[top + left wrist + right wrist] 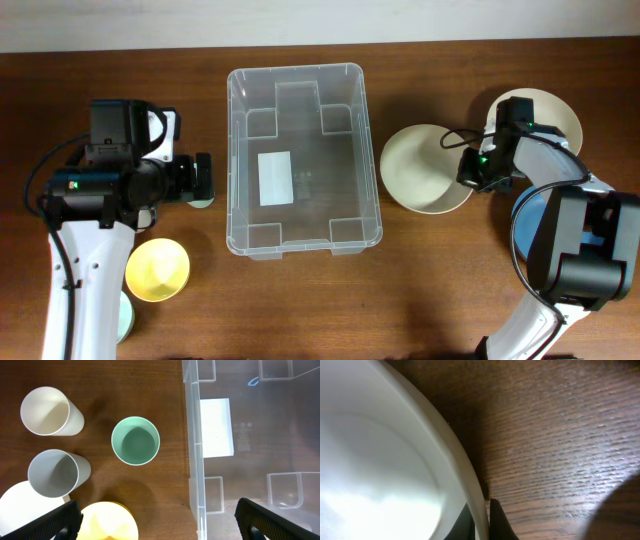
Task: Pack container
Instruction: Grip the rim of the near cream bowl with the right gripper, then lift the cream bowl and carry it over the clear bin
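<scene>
While my right gripper [481, 521] is shut tight on the rim of a cream bowl [420, 168], my left gripper [204, 180] hangs wide open with nothing in its grip. The container [296, 70] sits in the middle of the table [430, 290], between my two arms. It has a white label [274, 178] on its bottom. The cream bowl is just beside its right wall. Left of the container stand a green cup [135, 441], a white cup [47, 410] and a grey cup [55, 472]. A yellow bowl [157, 270] is near them.
</scene>
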